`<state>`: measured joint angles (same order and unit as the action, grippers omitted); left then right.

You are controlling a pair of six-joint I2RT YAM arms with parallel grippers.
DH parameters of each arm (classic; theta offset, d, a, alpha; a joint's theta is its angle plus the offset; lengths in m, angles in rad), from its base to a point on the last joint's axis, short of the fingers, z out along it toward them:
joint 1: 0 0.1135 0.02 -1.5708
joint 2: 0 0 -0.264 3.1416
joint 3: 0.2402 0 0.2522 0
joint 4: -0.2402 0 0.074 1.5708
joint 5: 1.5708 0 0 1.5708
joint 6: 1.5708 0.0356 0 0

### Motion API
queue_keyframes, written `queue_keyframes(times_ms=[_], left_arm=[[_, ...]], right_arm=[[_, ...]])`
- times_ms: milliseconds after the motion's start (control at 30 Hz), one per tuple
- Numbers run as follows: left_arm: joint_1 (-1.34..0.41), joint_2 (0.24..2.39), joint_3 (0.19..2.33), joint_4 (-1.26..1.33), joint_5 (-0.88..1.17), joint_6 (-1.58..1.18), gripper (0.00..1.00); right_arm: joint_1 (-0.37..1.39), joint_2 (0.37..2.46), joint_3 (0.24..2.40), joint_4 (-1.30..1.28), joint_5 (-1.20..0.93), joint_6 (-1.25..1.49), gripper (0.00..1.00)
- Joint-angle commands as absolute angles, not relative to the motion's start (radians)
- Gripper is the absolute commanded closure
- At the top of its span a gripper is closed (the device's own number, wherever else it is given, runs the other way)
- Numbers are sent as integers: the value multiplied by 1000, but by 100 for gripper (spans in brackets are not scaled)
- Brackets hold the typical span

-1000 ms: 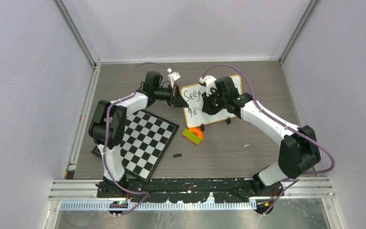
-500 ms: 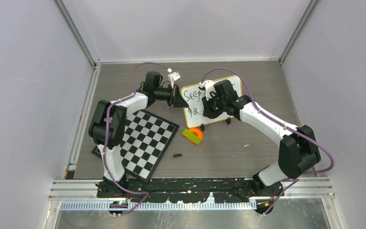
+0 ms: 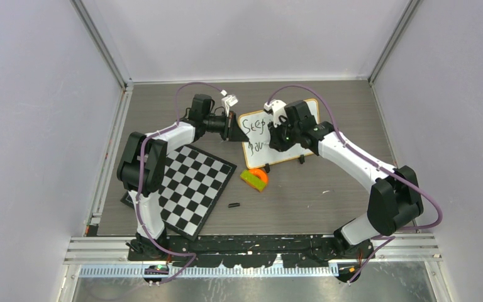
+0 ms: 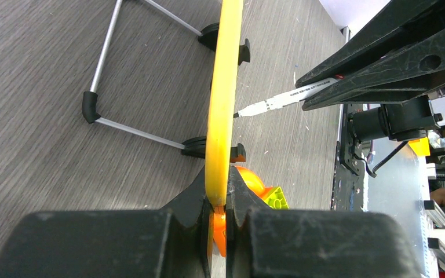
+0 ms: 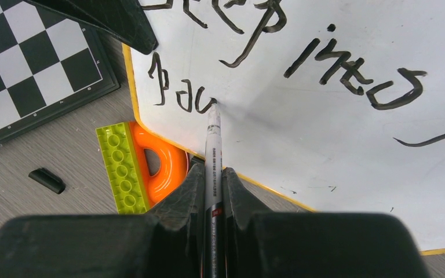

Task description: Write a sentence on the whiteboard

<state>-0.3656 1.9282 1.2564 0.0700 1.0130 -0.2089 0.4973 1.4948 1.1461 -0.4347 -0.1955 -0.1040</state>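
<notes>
I count one whiteboard, one marker, one chequered board, one orange-and-green toy block, one small black cap and my own two arms. The whiteboard stands towards the far middle of the table, propped on its two black feet and a wire stand. Its long axis runs left to right and its written face leans up towards my bases. The sentence sits on it in two lines, the upper beginning "Step into" and the lower only a few letters long. My left arm rises from its base, bends at the elbow and runs right, so that my left gripper is pinched tight on the wooden frame at the board's left edge. My right arm arcs in from the right over the front of the board. My right gripper is clamped on the marker, which runs straight out along the line of my fingers, its tip touching the board at the end of the lower line. The toy block lies just in front of the board's near-left corner, the cap nearer my bases.
</notes>
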Motion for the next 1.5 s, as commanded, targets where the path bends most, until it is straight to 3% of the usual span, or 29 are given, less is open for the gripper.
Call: queue_keyframes(times_ms=[0,1033,1467], left_arm=[[-372,1916,1281,43,982,-187,100],[-373,1909,1286,40,985,-189,100],[-373,1911,1284,35,981,-184,100]], right_arm=[[493,1479,1126,-399,-177,-118,100],[472,1413,1147,-445,-196,-114,100],[468,1487,1139,-422,-162,-132,100]])
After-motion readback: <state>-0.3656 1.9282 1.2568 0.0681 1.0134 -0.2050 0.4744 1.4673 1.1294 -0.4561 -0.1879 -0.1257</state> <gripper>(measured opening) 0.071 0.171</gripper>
